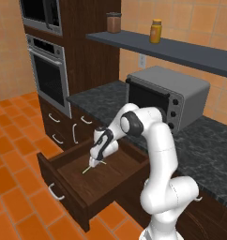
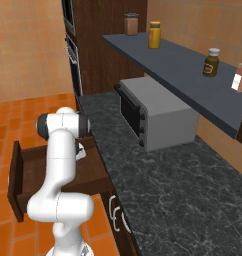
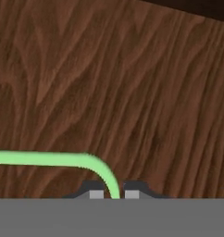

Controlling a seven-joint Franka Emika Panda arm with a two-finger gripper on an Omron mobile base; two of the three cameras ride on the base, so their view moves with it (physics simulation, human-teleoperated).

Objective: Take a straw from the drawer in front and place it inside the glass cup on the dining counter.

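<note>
Fingers (image 1: 93, 162) reach into the open drawer (image 1: 64, 187); in the left base view we count one straw (image 1: 87, 169) there. Right base view: our arm hides the fingers. Hand view: both fingertips (image 3: 96, 193) pinch the straw (image 3: 49, 159), nearly closed, its left end cut off.

Thin light-green straw (image 3: 49, 159) runs off hand view's left edge. In right base view, white arm hides much of dark-brown wooden drawer (image 2: 23, 172).
</note>
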